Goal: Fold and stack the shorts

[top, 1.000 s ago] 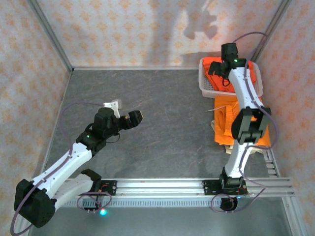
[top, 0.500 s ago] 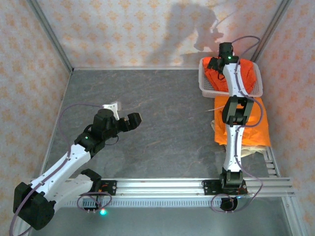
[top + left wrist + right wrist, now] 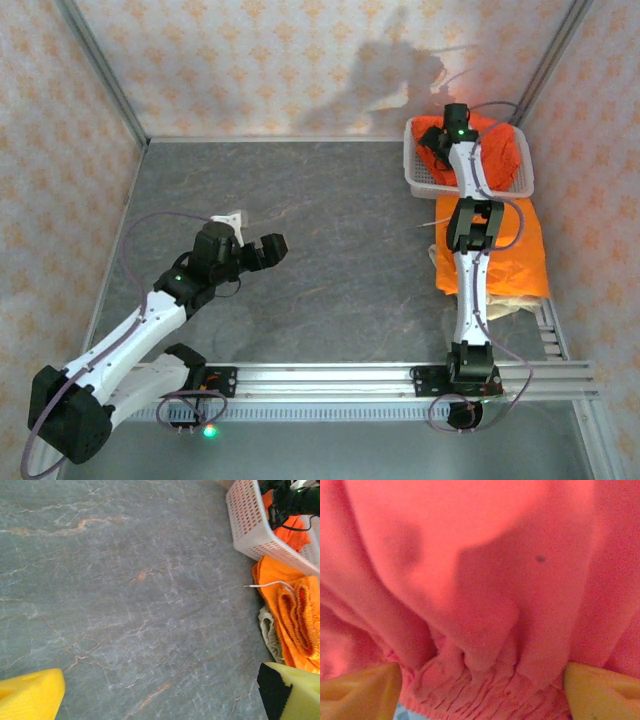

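- Grey marbled tabletop [image 3: 330, 230], enclosed by beige patterned walls [image 3: 250, 60].
- Orange shorts [image 3: 500, 150]: heaped in the white perforated basket [image 3: 418, 180] at far right. The right hand [image 3: 481, 691] is pressed down onto the heap, yellow fingers [image 3: 360, 692] set wide apart either side of a gathered elastic waist, not pinched together.
- Right arm [image 3: 468, 260]: stretched straight forward from its base, passing above the folded stack.
- Folded orange shorts [image 3: 520, 250]: stacked on the tabletop, just on the near side of the basket. Beige shorts [image 3: 515, 303] lie beneath, edge showing at the near side.
- Left hand [image 3: 253, 232]: fully open, holding nothing, over bare tabletop, well apart from all shorts.
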Controlling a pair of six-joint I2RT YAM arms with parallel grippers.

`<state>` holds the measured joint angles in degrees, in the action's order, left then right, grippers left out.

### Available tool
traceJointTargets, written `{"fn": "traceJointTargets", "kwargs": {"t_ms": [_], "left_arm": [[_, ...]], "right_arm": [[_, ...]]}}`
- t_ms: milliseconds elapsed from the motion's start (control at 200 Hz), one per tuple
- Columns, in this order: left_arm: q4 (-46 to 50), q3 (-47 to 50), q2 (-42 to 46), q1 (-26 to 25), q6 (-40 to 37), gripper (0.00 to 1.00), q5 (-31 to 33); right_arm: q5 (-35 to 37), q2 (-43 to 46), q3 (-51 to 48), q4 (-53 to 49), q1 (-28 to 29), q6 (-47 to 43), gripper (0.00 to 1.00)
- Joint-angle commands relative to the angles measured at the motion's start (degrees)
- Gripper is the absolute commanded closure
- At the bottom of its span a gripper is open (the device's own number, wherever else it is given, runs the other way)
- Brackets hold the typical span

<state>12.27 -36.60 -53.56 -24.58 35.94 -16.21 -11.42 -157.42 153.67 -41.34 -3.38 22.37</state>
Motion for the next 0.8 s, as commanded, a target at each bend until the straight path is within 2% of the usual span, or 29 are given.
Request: {"fn": "traceJointTargets", "kwargs": {"t_ms": [0,115,330,410,545,570,796], "left_arm": [[1.6,-1.8,-1.2,0.7,-1.1,0.0,1.2],[1.3,-2.1,-2.5,0.8,-1.2,0.0,1.2],[1.3,-2.7,-4.0,0.7,-1.3,0.0,1.2],[1.4,-2.8,-3.8,0.7,-1.3,0.0,1.1],[1.8,-2.7,-2.8,0.7,-1.3,0.0,1.3],[1.8,-2.6,-2.5,0.7,-1.3,0.0,1.4],[2.5,-1.4,0.6,0.7,-1.1,0.0,2.1]], "right_arm": [[-1.0,-2.1,2.5,1.8,-0.1,3.8,0.23],[-1.1,-3.1,2.6,1.9,-0.1,4.1,0.28],[-2.8,-3.1,2.6,1.4,-0.1,2.8,0.6],[-3.9,-2.0,2.5,1.4,-0.1,1.8,0.76],[-5.5,0.8,2.1,1.2,-0.1,0.3,0.92],[-5.7,1.4,2.1,1.2,-0.1,0.1,1.0],[-8.7,9.7,-1.8,2.6,0.0,-1.5,1.0]]}}
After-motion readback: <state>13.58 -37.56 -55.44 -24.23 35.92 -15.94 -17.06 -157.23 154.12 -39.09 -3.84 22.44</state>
